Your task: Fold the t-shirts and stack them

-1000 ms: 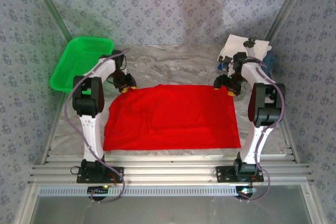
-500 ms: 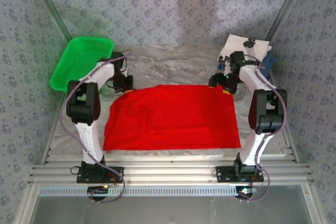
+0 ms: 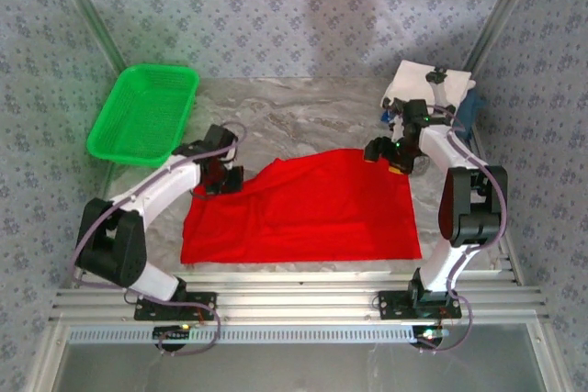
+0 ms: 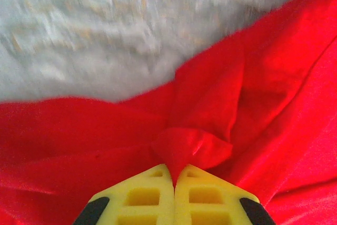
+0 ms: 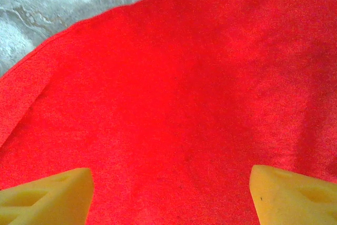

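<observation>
The red t-shirt lies spread on the marble table, plain side up. My left gripper is at its far left corner, shut on a pinched fold of the red cloth that bulges just past the yellow fingertips. My right gripper hovers over the far right corner, open, with its yellow fingers wide apart above the flat red fabric. A folded white t-shirt lies at the back right on top of a dark blue one.
A green plastic basket stands at the back left. Bare marble table stretches behind the red shirt. Patterned walls close in the sides and back, and a metal rail runs along the near edge.
The left gripper shut on the shirt's far left corner and drew it toward the near side, so the far edge now slants. The left arm's elbow swung out left. The right gripper barely shifted.
</observation>
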